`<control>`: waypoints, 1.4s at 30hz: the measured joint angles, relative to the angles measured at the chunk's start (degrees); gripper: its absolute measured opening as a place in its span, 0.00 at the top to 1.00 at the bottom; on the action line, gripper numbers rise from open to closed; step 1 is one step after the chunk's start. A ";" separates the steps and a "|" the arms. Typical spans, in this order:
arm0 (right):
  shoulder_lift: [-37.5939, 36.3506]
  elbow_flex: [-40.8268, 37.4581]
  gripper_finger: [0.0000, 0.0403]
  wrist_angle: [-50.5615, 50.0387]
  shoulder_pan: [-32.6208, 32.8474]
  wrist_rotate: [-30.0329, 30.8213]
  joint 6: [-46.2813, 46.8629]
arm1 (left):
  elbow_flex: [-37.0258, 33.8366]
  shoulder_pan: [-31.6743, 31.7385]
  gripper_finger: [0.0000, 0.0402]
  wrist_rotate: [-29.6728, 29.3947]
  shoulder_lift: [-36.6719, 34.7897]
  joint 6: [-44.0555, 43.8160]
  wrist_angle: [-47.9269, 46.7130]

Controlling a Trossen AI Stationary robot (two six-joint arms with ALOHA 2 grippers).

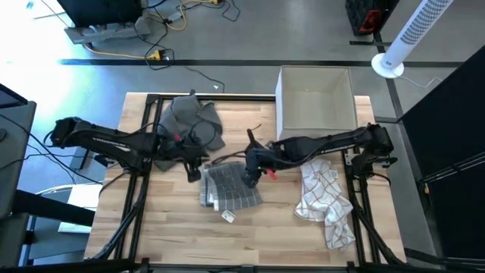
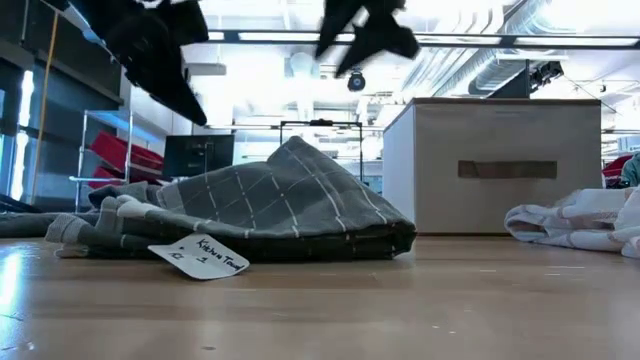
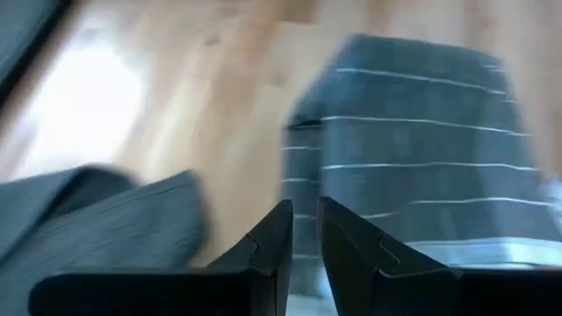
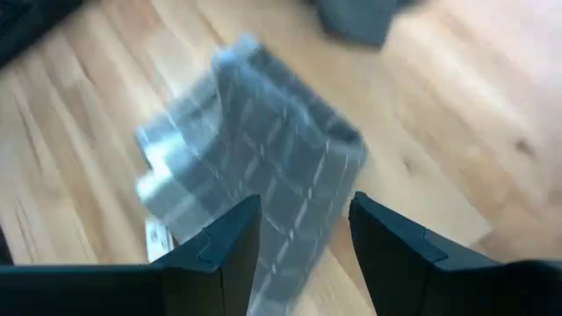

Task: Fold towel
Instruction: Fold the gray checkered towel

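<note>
I have the grey checked towel (image 1: pixel 230 187) lying on the counter (image 1: pixel 265 235) in a compact folded stack, directly below and between my two hands. My left hand (image 1: pixel 194 171) hovers just off the towel's near edge with its fingers nearly together and nothing between them; in its wrist view the cloth lies flat just past the fingertips. My right hand (image 1: pixel 251 176) hangs over the opposite edge, fingers spread and empty, the towel showing in the gap between them. From counter level both hands sit clear above the cloth, so I judge the fold is laid down and let go, one hand per side to keep the layers square. A paper tag (image 2: pixel 203 259) sticks out at the stack's front edge. Behind my left hand lies a crumpled dark grey cloth (image 1: pixel 193 121); outboard of my right hand a white patterned towel (image 1: pixel 324 199) waits, with a fabric bin (image 1: pixel 316 98) beyond it.
</note>
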 joint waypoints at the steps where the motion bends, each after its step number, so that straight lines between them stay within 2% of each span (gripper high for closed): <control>1: 0.00 -1.78 0.60 2.34 -0.12 -1.14 -0.54 | -1.27 -0.57 0.87 0.15 0.82 -0.02 1.85; 6: 0.11 -10.06 0.60 13.40 -0.97 -6.01 -1.42 | -7.37 -1.79 0.87 2.27 5.13 -1.03 14.94; 9: 0.13 -12.71 0.60 15.51 -1.09 -7.70 -0.72 | -9.59 -1.95 0.87 5.23 7.51 -1.09 24.54; 11: 0.11 -13.47 0.60 15.71 -0.96 -7.78 -1.50 | -9.77 -1.93 0.87 6.13 9.66 -1.05 27.51; 20: 0.11 -14.64 0.60 16.86 -2.18 -6.66 -10.06 | -9.94 2.94 0.87 2.64 20.86 -1.80 19.44; 23: 0.14 -14.64 0.60 18.75 -3.87 -8.07 -14.26 | -9.49 4.27 0.87 3.77 21.69 -3.34 19.88; 28: 1.55 -14.64 0.60 27.46 -7.21 -9.69 -20.90 | -7.02 4.72 0.87 4.37 21.67 -3.44 19.97; 31: 3.86 -14.56 0.60 32.10 -10.10 -13.85 -22.96 | -6.56 4.72 0.87 4.33 21.67 -3.01 19.78; 34: 6.51 -14.56 0.60 33.25 -12.02 -17.91 -23.02 | -6.51 4.72 0.87 4.31 21.67 -3.30 18.49; 37: 8.44 -14.56 0.61 33.49 -11.91 -18.58 -24.74 | -6.66 4.72 0.87 4.31 21.71 -3.47 17.14; 39: 10.18 -14.51 0.62 32.69 -11.82 -17.67 -25.83 | -6.66 4.72 0.87 4.31 21.67 -2.66 14.79; 42: 13.37 -14.61 0.64 29.62 -12.33 -12.66 -24.22 | -6.61 4.69 0.87 4.07 21.61 -1.69 10.30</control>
